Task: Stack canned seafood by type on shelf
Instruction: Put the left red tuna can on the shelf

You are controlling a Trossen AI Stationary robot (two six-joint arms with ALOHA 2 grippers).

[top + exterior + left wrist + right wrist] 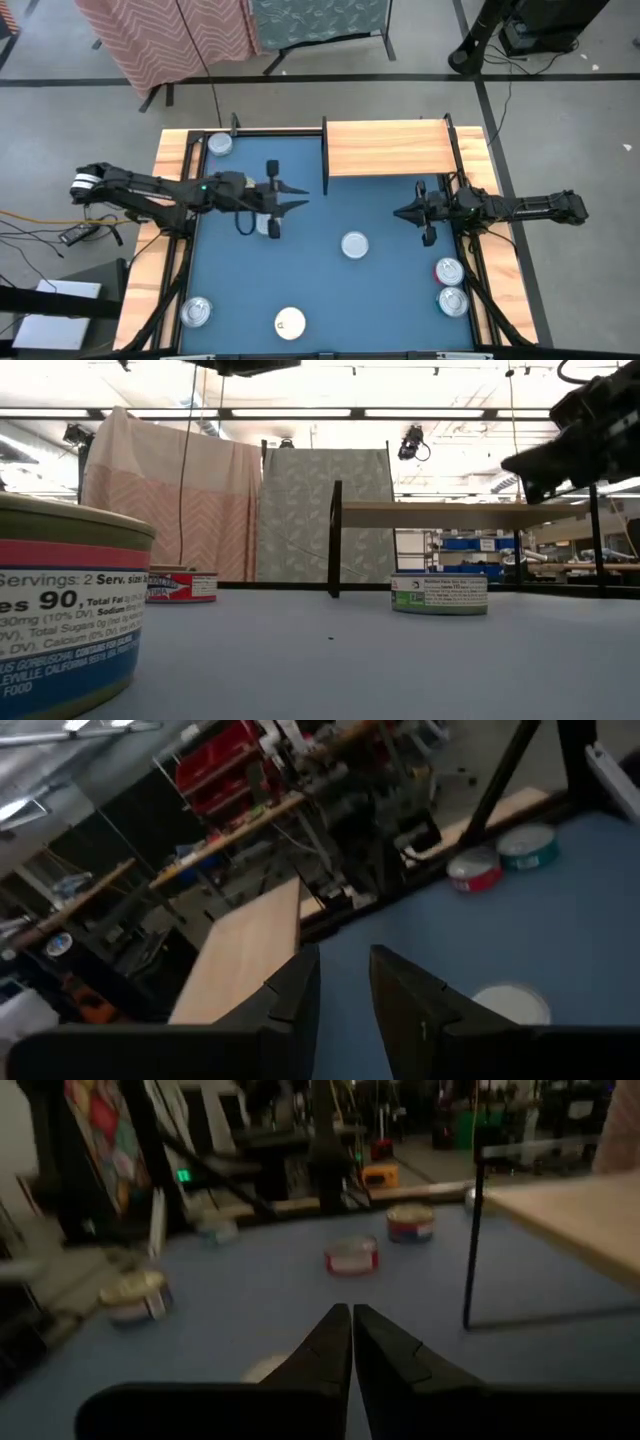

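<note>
The shelf (pixel 390 148), a light-wood plank on dark uprights, stands at the table's far right with nothing on it. Tins of canned seafood lie scattered on the blue table: one in the far left corner (pixel 220 145), one mid-table (pixel 354 245), two together at the right edge (pixel 451 285), and a silver one (pixel 197 312) and a white-lidded one (pixel 290 322) near the front. My left gripper (pixel 302 199) hovers left of centre, pointing toward the table's right, with a narrow empty gap between its fingers (pixel 345 995). My right gripper (pixel 398 212) points left below the shelf, shut (pixel 352 1330) and holding nothing.
Wooden side rails (pixel 170 170) run along the table's left and right edges. In the low view a big tin (pixel 60 610) fills the near left. A red-labelled tin (pixel 182 586) and a green-labelled one (pixel 438 593) stand farther back, the green one below the shelf plank (pixel 440 515).
</note>
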